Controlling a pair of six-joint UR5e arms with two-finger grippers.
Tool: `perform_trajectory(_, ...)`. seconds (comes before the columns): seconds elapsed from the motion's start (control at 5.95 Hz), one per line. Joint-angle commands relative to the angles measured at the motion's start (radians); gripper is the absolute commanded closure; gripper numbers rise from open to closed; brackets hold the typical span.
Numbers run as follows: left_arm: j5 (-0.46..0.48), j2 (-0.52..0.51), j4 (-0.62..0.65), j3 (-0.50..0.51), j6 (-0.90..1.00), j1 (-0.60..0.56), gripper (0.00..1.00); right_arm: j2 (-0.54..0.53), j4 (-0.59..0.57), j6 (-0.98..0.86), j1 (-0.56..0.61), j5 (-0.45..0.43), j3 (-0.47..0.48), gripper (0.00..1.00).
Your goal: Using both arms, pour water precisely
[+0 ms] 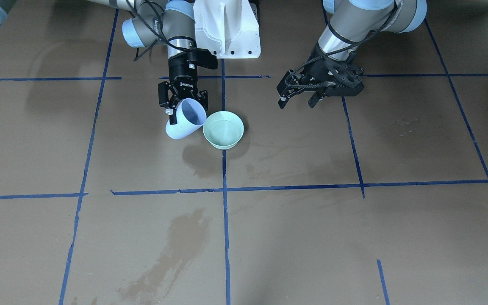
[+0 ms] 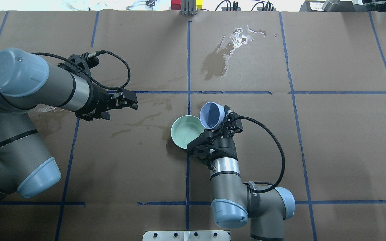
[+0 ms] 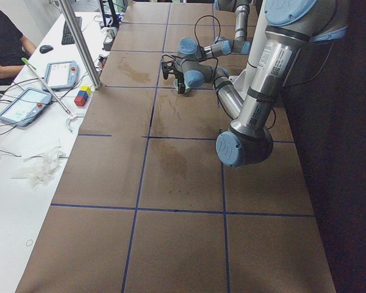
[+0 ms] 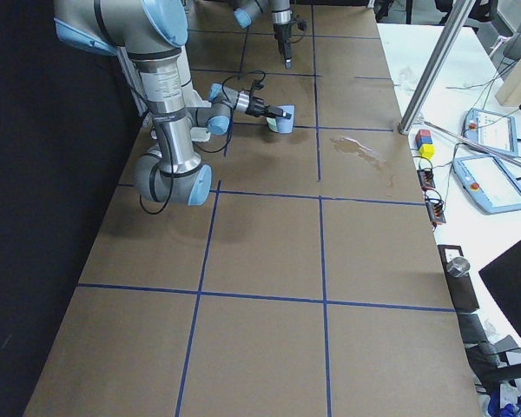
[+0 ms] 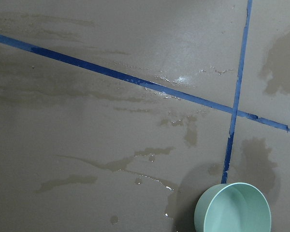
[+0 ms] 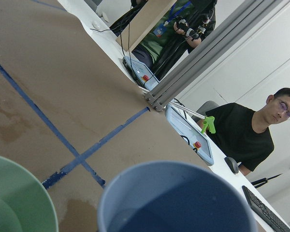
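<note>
My right gripper [image 1: 183, 101] [image 2: 220, 127] is shut on a pale lavender cup [image 1: 184, 120] [image 2: 212, 114] and holds it tilted, its lip close beside the rim of a mint-green bowl [image 1: 223, 129] [image 2: 185, 131] on the table. The cup's blue inside [image 6: 183, 198] shows at the bottom of the right wrist view; I cannot tell whether water is in it. Water glints in a spill [image 2: 238, 36] on the far paper. My left gripper [image 1: 296, 101] [image 2: 131, 102] hangs open and empty above the table, well away from the bowl [image 5: 233, 209].
Brown paper with blue tape lines [image 1: 225, 186] covers the table, blotched with damp stains [image 1: 176, 250] [image 5: 121, 164]. The white pedestal [image 1: 227, 29] stands between the arms. An aluminium post [image 3: 79, 43], coloured blocks [image 3: 82, 96], tablets and seated people [image 6: 251, 130] are at the far side.
</note>
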Motion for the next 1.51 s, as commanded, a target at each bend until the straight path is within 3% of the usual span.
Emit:
perform_trajectory(0.0, 0.001, 0.000, 0.000, -0.003, -0.003, 0.000, 0.00, 0.015, -0.060, -0.130, 0.000, -0.006, -0.002, 0.95)
perform_trajectory(0.34, 0.000, 0.002, 0.000, -0.027, -0.004, 0.000, 0.00, 0.019, -0.137, -0.202, -0.003, -0.024, 0.000, 0.95)
perform_trajectory(1.34, -0.002, 0.026, 0.002, -0.032, -0.004, 0.003, 0.00, 0.024, -0.140, -0.413, -0.006, -0.057, -0.003, 0.96)
